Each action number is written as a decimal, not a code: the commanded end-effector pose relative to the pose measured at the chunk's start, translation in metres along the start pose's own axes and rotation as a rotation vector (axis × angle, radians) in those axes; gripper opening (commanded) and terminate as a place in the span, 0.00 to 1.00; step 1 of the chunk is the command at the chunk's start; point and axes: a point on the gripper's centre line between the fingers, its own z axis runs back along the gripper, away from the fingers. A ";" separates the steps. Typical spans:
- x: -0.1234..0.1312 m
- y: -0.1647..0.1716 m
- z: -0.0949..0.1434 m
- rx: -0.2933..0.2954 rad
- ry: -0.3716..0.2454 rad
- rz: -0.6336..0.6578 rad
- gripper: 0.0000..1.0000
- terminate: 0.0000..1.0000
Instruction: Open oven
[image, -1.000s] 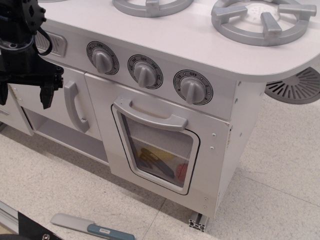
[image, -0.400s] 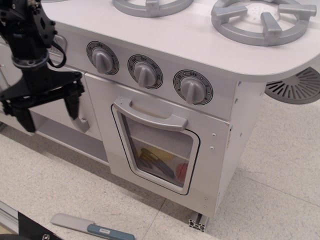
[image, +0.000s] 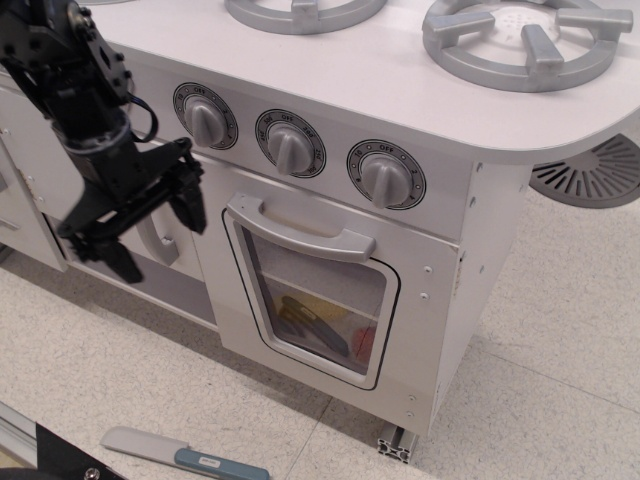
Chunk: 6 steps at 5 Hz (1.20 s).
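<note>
White oven (image: 318, 292) shut, spread gripper (image: 157, 234) just left

oven (image: 330, 290): white toy-kitchen compartment on the front face of the unit, directly below the row of three grey knobs. door shut, flush with the white front panel. door has a rounded clear window in a grey frame; a wide horizontal grey bar handle (image: 300, 228) runs across the top of the door, just above the window. through the window: a shelf, with yellow, blue and red items lying inside. handle untouched.
</note>
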 end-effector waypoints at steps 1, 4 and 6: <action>-0.006 -0.041 -0.015 -0.125 -0.036 0.060 1.00 0.00; -0.025 -0.069 -0.031 -0.173 -0.054 0.110 1.00 0.00; -0.013 -0.072 -0.039 -0.167 -0.090 0.135 1.00 0.00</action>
